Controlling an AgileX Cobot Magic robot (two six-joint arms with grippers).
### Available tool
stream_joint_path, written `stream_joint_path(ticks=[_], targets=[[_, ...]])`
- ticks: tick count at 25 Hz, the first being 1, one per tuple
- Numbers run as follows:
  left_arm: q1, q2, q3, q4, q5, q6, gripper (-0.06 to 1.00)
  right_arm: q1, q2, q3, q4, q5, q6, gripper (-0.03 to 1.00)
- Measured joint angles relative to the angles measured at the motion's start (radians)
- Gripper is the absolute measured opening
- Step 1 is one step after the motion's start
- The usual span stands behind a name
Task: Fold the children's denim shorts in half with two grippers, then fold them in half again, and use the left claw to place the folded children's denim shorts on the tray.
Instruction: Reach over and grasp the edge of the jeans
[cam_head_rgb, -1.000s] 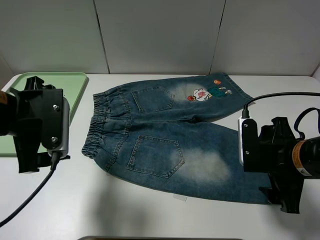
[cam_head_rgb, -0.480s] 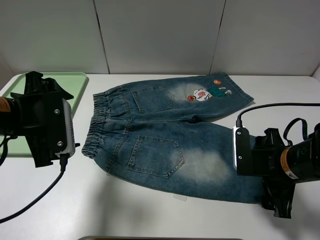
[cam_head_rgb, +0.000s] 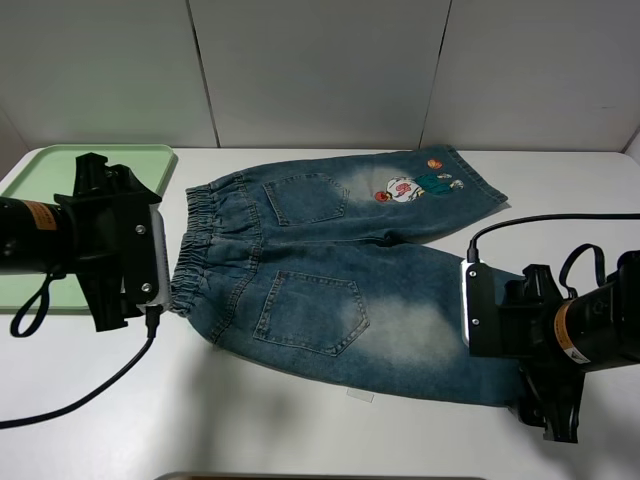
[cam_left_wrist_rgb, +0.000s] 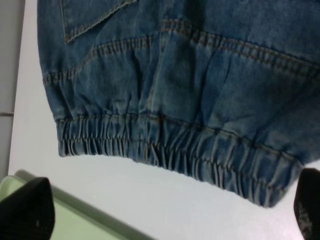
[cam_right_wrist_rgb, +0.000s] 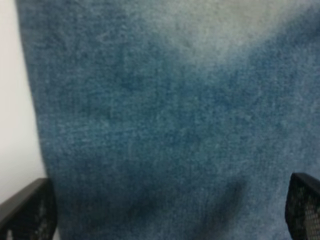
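Note:
The children's denim shorts (cam_head_rgb: 330, 270) lie flat and unfolded on the white table, back side up. The waistband is at the left, the legs run right, and the cartoon patch (cam_head_rgb: 405, 187) is on the far leg. My left gripper (cam_head_rgb: 150, 285) is open just left of the near end of the waistband (cam_left_wrist_rgb: 165, 150), with table showing between its fingertips (cam_left_wrist_rgb: 27, 210). My right gripper (cam_head_rgb: 488, 325) is open low over the hem end of the near leg (cam_right_wrist_rgb: 165, 115), one fingertip (cam_right_wrist_rgb: 25, 212) near the cloth's edge. The pale-green tray (cam_head_rgb: 140, 156) lies at the far left, partly behind the left arm.
The white table (cam_head_rgb: 250, 420) has open surface in front of the shorts and to the far right. A grey panelled wall (cam_head_rgb: 320, 70) stands behind. Black cables trail from both arms. A tray corner (cam_left_wrist_rgb: 75, 225) shows in the left wrist view.
The left arm has moved right and slightly down, closer to the waistband. The right arm has moved left and lower, over the near leg's hem. The shorts have not moved.

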Motion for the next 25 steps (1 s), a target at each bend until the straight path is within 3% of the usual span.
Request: stream_joint_path(ticks=[11, 18, 22, 25], targets=[[-0.036, 0.146, -0.001, -0.001, -0.148, -0.044, 0.95, -0.001, 0.002, 0.021, -0.014, -0.045, 0.002, 0.69], [-0.036, 0.150, -0.001, -0.001, -0.168, -0.045, 0.95, -0.001, 0.081, 0.002, -0.081, -0.043, 0.013, 0.69], [-0.036, 0.150, -0.001, -0.001, -0.171, -0.065, 0.95, -0.001, 0.106, -0.018, -0.108, -0.037, 0.040, 0.58], [-0.036, 0.150, -0.001, -0.001, -0.172, -0.070, 0.95, -0.001, 0.121, -0.019, -0.132, -0.041, 0.051, 0.39]])
